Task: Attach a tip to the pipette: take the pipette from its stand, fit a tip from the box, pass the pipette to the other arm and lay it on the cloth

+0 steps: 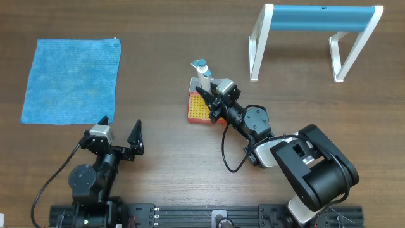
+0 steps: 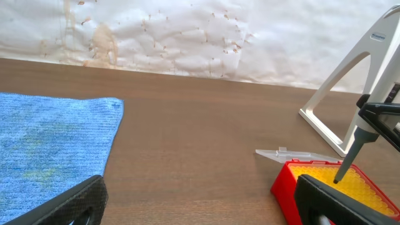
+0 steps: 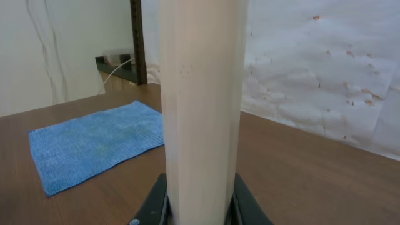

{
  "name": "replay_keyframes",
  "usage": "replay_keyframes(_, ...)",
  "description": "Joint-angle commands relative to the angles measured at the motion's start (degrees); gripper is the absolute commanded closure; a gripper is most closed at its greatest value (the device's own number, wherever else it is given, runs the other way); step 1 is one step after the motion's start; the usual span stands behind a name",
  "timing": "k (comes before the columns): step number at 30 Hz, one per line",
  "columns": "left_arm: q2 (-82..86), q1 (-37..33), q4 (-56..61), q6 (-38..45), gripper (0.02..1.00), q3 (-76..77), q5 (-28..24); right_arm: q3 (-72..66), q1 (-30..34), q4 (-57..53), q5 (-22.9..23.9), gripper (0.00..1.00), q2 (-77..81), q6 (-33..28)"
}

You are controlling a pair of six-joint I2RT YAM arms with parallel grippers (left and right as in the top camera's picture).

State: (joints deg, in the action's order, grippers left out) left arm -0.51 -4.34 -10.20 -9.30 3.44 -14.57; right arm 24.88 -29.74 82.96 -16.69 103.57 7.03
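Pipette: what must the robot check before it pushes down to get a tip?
1. Grip: right gripper shut on the pipette: ok.
2. Box: tip box has its lid open: ok.
3. Place: pipette's end above the yellow tips: ok.
4. Aim: end lined up with one tip: cannot tell.
5. Helper: left gripper open for the handover: ok.
6. Landing: cloth flat, nothing on it: ok.
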Motion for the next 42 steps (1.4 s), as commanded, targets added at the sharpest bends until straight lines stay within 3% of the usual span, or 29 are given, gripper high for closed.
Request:
replay_keyframes(1,0.3,0.2,0.2,-0.1,0.053,-0.3,0.6,1.3,0.0,0.8,-0.8,0.925,2.5,0.9)
replay_keyframes(42,0.3,0.2,0.2,-0.1,0.053,-0.3,0.6,0.0,0.1,0.9,-2.0,0.923,0.2,0.9)
